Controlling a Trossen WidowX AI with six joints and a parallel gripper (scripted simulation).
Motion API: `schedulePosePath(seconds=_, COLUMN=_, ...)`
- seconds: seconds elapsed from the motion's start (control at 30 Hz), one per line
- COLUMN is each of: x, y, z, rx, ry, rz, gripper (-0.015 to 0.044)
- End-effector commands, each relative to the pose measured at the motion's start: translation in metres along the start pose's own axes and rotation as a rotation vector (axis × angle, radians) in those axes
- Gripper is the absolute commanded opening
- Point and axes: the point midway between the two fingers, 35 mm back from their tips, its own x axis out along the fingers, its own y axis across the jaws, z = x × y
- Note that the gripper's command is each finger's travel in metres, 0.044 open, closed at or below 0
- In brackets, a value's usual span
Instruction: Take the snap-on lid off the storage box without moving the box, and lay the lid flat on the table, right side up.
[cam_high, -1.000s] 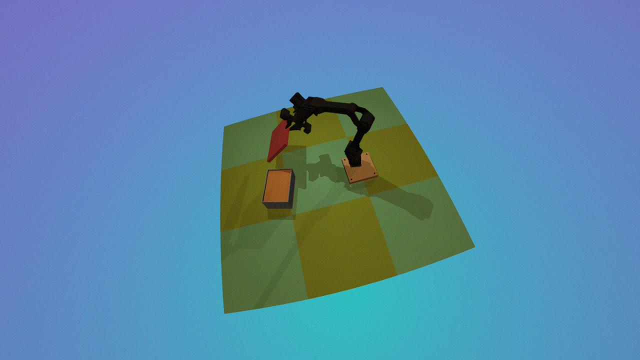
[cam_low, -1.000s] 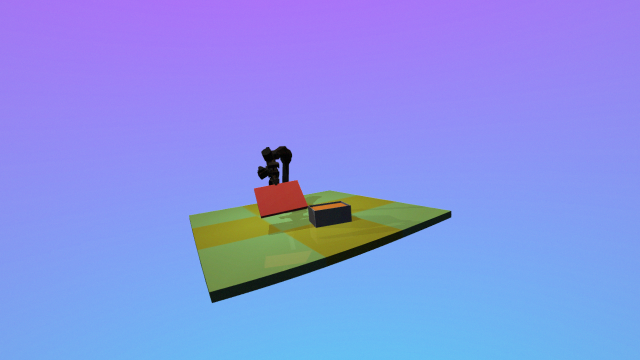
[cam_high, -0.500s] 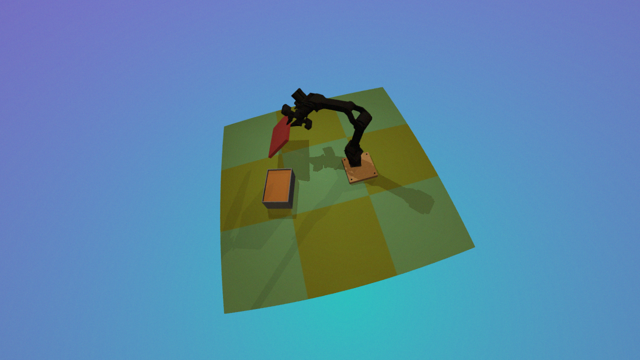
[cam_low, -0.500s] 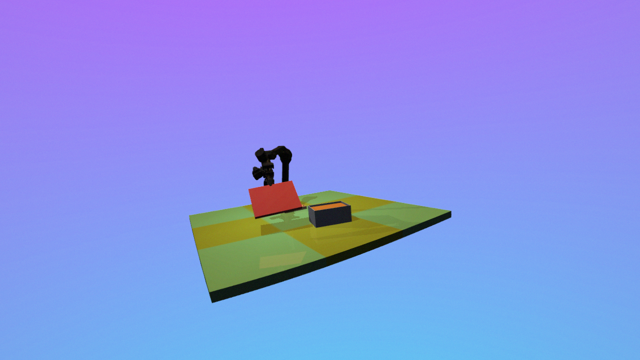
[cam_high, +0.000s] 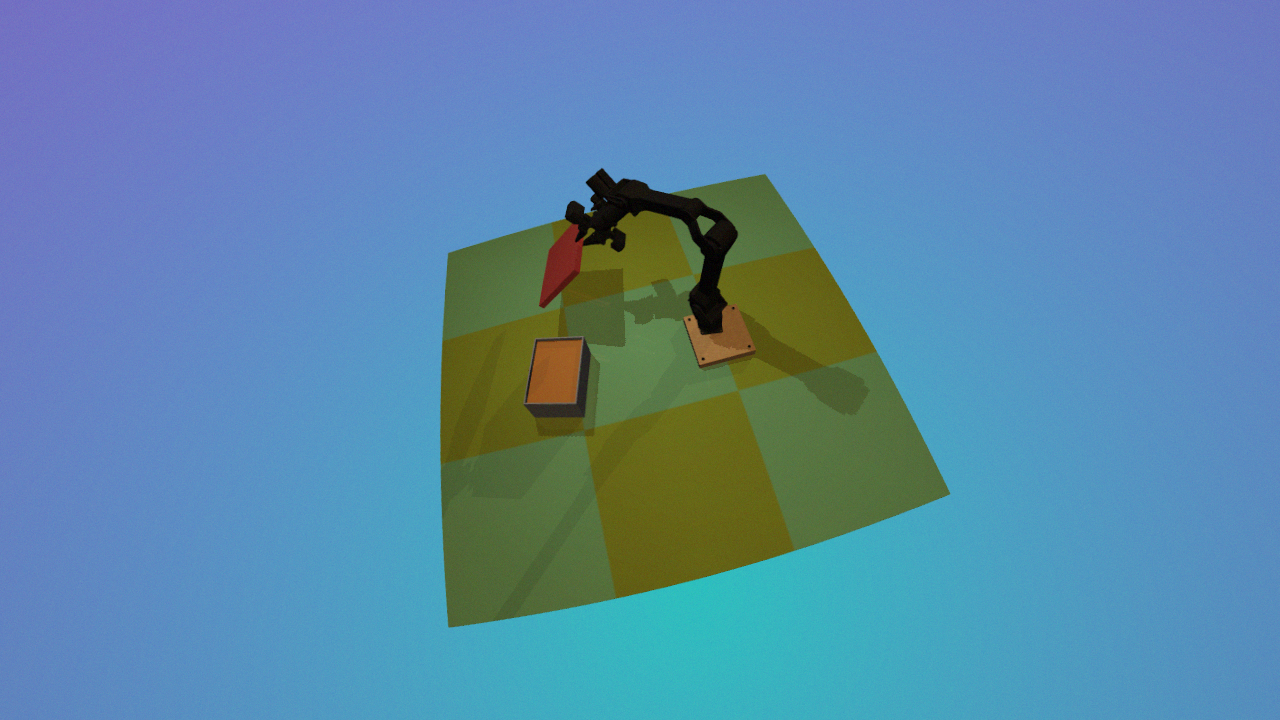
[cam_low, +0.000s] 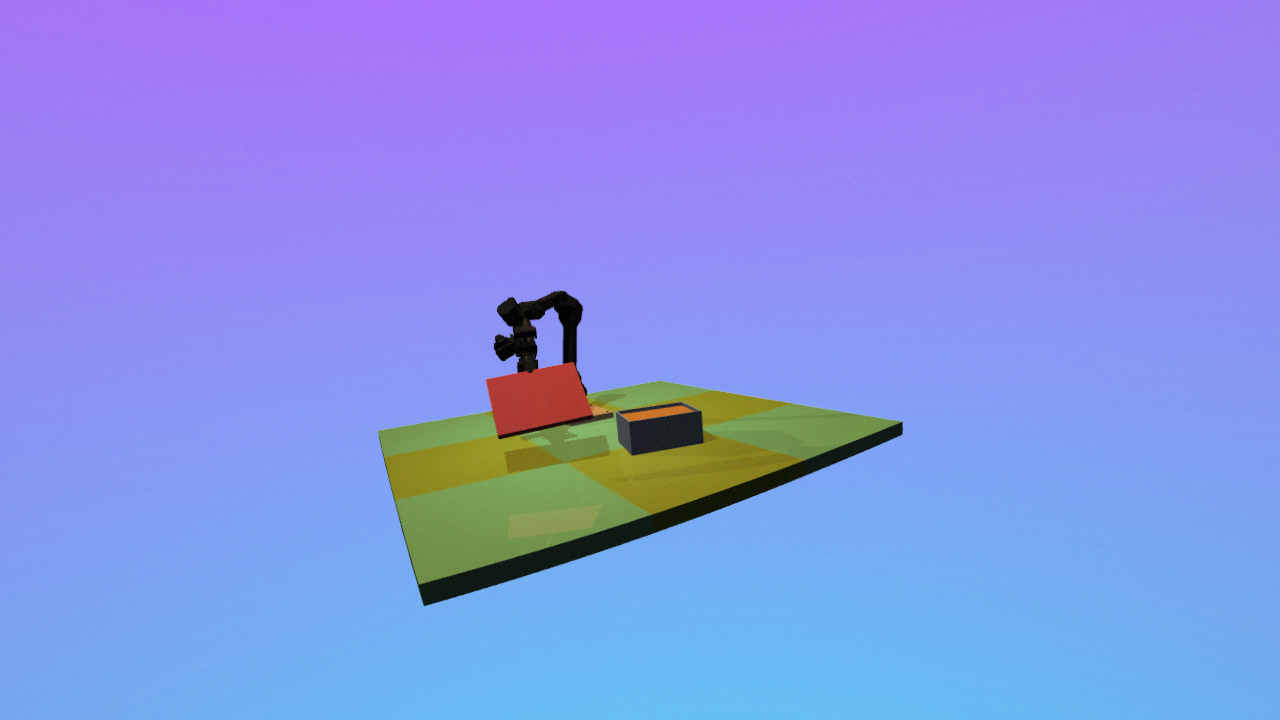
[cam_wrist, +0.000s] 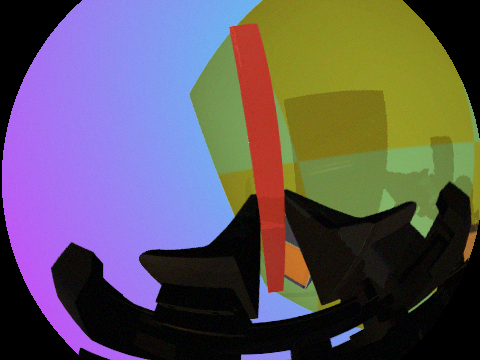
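The red lid (cam_high: 562, 265) (cam_low: 538, 400) (cam_wrist: 261, 125) hangs in the air, steeply tilted, its broad red face turned toward the exterior camera. My gripper (cam_high: 582, 236) (cam_low: 529, 368) (cam_wrist: 269, 197) is shut on one edge of the lid, with a finger on either side of it in the wrist view. The storage box (cam_high: 585, 386) (cam_low: 666, 433) stands upright and uncovered on the table, dark grey outside with orange inside. The lid is beyond the box in the top view and left of it in the exterior view. A small part of the box (cam_wrist: 298, 266) shows between the fingers in the wrist view.
The table (cam_high: 698, 483) (cam_low: 483, 528) has a green and olive checkered top with open edges all round. The arm's base plate (cam_high: 720, 337) stands on it, right of the box in the top view. The lid's shadow falls on the table beyond the box in the top view.
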Motion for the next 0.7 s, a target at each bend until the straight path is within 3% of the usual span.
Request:
schedulePosePath(seconds=0.0, x=-0.005, y=0.007, z=0.007, rx=-0.017, ry=-0.003, rz=0.022, gripper=0.0000)
schedulePosePath(seconds=0.67, x=-0.008, y=0.006, z=0.046, rx=-0.020, ry=-0.005, rz=0.022, gripper=0.0000)
